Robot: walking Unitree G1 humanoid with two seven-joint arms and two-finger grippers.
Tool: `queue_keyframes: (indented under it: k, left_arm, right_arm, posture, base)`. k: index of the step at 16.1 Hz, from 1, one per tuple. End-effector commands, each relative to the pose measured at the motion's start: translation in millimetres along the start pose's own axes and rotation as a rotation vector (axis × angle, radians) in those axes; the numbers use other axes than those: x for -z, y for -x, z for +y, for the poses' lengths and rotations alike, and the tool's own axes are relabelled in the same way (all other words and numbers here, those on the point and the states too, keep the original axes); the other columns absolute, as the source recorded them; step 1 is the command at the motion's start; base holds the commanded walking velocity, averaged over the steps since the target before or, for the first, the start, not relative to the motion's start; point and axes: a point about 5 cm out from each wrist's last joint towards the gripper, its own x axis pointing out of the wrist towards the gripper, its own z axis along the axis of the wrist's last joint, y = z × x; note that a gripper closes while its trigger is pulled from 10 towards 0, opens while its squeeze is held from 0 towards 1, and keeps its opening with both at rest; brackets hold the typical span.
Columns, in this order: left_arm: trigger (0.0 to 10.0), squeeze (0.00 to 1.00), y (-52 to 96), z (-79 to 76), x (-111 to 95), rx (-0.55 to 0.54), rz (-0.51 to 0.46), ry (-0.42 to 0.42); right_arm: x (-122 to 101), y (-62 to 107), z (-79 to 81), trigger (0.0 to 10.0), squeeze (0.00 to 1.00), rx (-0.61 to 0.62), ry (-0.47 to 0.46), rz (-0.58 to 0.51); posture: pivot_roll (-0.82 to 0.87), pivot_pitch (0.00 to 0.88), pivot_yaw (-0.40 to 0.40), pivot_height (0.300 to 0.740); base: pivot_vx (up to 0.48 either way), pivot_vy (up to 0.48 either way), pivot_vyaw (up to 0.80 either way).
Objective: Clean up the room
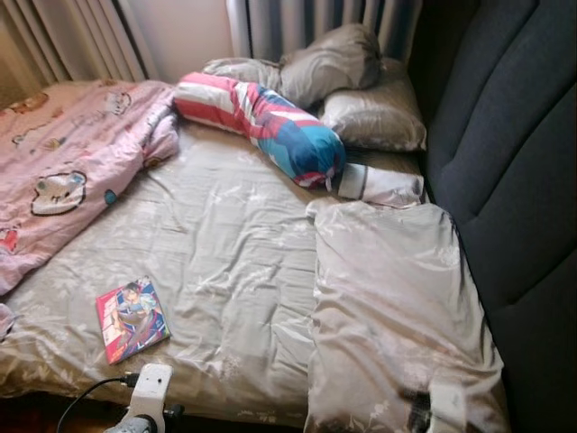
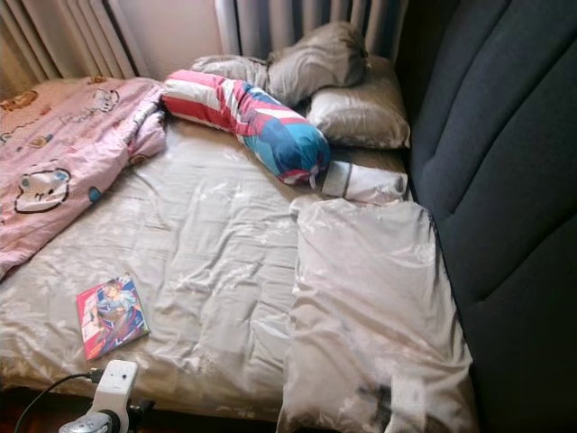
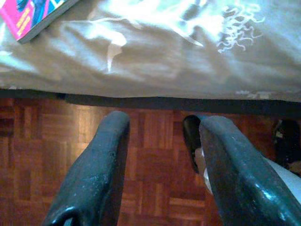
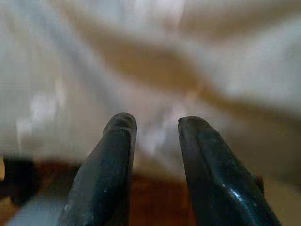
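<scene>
Book [image 1: 132,317] lies flat on grey bedsheet [image 1: 225,262] near the bed's front edge, just beyond left gripper [image 3: 157,141], which hangs over parquet floor [image 3: 47,141], fingers parted, holding nothing. Right gripper [image 4: 156,125] fingers apart before blurred pale fabric; nothing between them. Book cover pink, illustrated figure; title unreadable, one corner cut off in left wrist view

Left gripper [image 3: 157,141] hangs with fingers apart over parquet floor [image 3: 150,165]; beyond, the grey bedsheet [image 3: 155,52]; a book [image 3: 33,16] lies on it
</scene>
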Motion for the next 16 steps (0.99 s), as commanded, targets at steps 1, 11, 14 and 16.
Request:
queue_keyframes:
  k: [1,11,14,16]
  left_arm:
    - [10.0,0.00,2.0,2.1,10,-0.011,0.041,0.019]
    - [10.0,0.00,2.0,-4.8,15,0.009,0.057,0.035]
    - [10.0,0.00,2.1,-3.7,15,0.004,0.056,0.044]
    - [10.0,0.00,2.2,-2.4,14,-0.001,0.055,0.046]
  right_arm:
    - [2,0.5,-3.2,10.0,0.00,0.019,-0.012,0.007]
    - [-13,-0.9,-15.5,10.0,0.00,0.049,-0.032,-0.052]
    - [-8,-0.2,-13.3,10.0,0.00,0.054,-0.041,-0.044]
    - [-7,-0.1,-11.6,10.0,0.00,0.051,-0.046,-0.040]
  posture:
    - [-0.07,0.060,0.004,0.740]
    - [-0.09,0.054,-0.020,0.740]
    - [-0.08,0.076,-0.018,0.740]
    - [-0.08,0.084,-0.014,0.740]
  base:
    - [0.000,0.000,0.00]
    - [0.000,0.063,0.00]
    - [0.000,0.334,0.00]
    - [0.000,0.336,0.00]
